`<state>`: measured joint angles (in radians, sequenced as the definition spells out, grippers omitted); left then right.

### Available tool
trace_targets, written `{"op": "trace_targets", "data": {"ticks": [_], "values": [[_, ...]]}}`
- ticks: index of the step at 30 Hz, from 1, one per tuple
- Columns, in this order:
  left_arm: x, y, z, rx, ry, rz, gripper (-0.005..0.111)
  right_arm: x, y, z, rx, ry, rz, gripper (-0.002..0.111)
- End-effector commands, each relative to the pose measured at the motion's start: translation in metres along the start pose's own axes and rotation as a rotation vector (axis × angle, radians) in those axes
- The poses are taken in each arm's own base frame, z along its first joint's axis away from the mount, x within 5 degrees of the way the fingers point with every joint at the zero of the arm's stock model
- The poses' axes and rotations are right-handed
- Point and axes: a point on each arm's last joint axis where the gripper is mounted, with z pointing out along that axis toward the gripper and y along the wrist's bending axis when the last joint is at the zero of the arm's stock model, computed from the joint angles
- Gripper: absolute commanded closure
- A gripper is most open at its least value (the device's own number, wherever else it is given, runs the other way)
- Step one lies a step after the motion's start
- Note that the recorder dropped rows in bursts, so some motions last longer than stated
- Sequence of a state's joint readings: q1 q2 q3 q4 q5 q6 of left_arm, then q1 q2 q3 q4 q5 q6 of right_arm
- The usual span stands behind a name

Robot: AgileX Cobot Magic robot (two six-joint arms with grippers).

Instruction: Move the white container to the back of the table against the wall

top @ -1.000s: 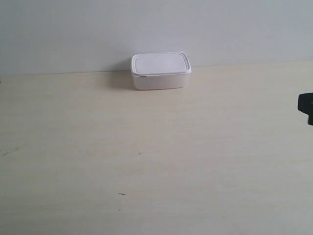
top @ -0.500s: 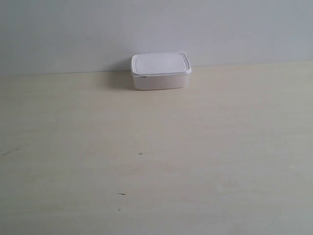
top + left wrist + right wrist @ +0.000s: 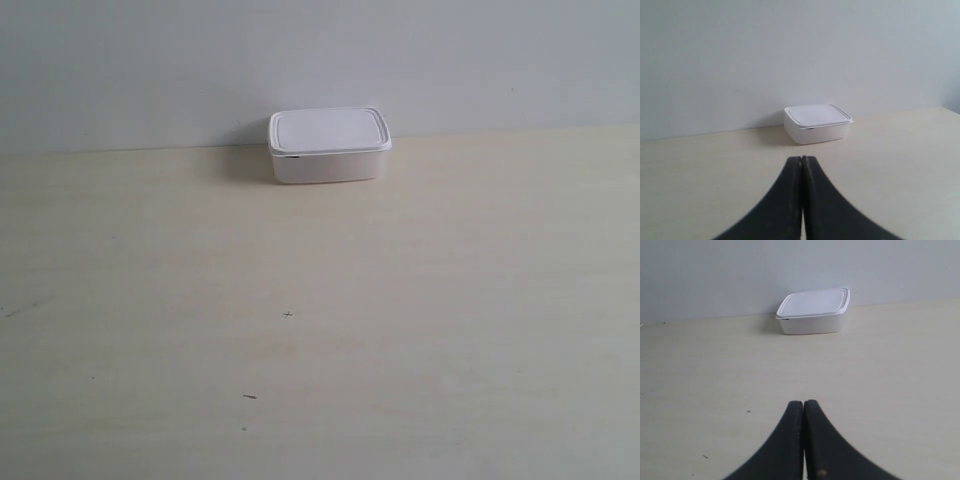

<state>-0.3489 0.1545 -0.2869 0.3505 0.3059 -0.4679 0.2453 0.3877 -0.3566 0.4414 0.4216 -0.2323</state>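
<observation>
The white container (image 3: 328, 146) sits lidded at the back of the cream table (image 3: 320, 330), its rear edge at the foot of the grey-white wall (image 3: 320, 60). Both wrist views see the white container (image 3: 817, 123) (image 3: 814, 312) from well back. My left gripper (image 3: 802, 158) is shut with nothing between its black fingers, far short of the box. My right gripper (image 3: 803, 402) is shut and empty too, a long way in front of the box. Neither arm shows in the exterior view.
A few tiny dark marks (image 3: 288, 315) dot the table top in front of the box. The wall runs along the whole back edge of the table.
A dark piece of an arm at the exterior view's right edge one second ago has left the view. The container has not moved.
</observation>
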Motion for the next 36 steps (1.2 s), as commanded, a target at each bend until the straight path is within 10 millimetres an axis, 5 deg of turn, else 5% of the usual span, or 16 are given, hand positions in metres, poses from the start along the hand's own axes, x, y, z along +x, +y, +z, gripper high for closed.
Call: {"op": "trace_targets", "data": {"ticks": [1, 9, 13, 25, 36], "values": [[0.001, 0.0, -0.001, -0.001, 0.005, -0.013, 0.107, 0.001, 0.0, 0.0, 0.0, -0.004, -0.004, 0.108], [0.007, 0.001, 0.001, -0.004, 0.022, -0.009, 0.107, 0.002, 0.0, 0.0, -0.009, -0.002, 0.02, 0.108], [0.024, 0.002, 0.002, 0.017, -0.058, 0.141, 0.107, 0.013, -0.005, -0.005, 0.041, -0.012, -0.102, 0.108], [0.063, 0.004, 0.003, 0.041, 0.005, -0.01, 0.107, 0.032, -0.018, -0.038, 0.341, -0.265, -0.119, 0.108], [0.077, 0.006, 0.004, 0.04, 0.025, -0.012, 0.107, 0.086, -0.043, -0.012, 0.439, -0.08, -0.21, 0.108]]}}
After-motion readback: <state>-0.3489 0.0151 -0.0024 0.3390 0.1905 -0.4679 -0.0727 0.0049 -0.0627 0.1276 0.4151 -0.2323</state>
